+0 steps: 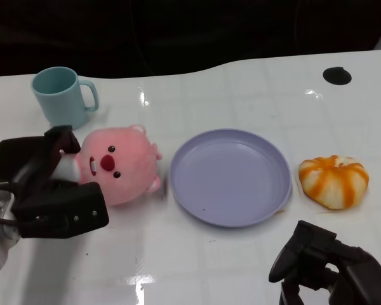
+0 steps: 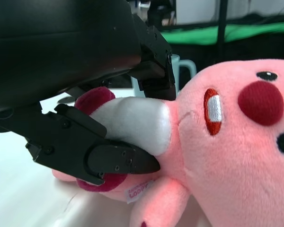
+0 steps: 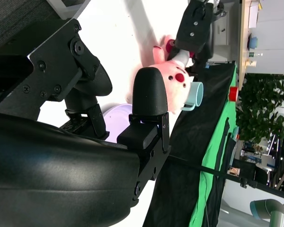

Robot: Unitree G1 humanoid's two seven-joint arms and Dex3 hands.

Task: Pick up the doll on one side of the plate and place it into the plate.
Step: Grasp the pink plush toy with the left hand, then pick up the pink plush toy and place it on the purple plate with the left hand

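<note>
Your right hand [image 1: 330,267] low at near edge, partly cut off by frame; fingers curled in, holding nothing. Your left hand [image 1: 47,187] lies on table's left side, fingers [image 2: 118,158] pinching pink doll [image 1: 117,165] at its white part; doll's far side hidden. Doll just left of purple plate [image 1: 232,178], on table. Orange-white toy [image 1: 333,181] right of plate. Teal mug [image 1: 63,95] beyond doll.

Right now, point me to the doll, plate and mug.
doll [image 1: 117,166], head view, on its pink face.
plate [image 1: 267,154], head view, on its bare far-right rim.
mug [image 1: 58,95], head view, on its teal side wall.
</note>
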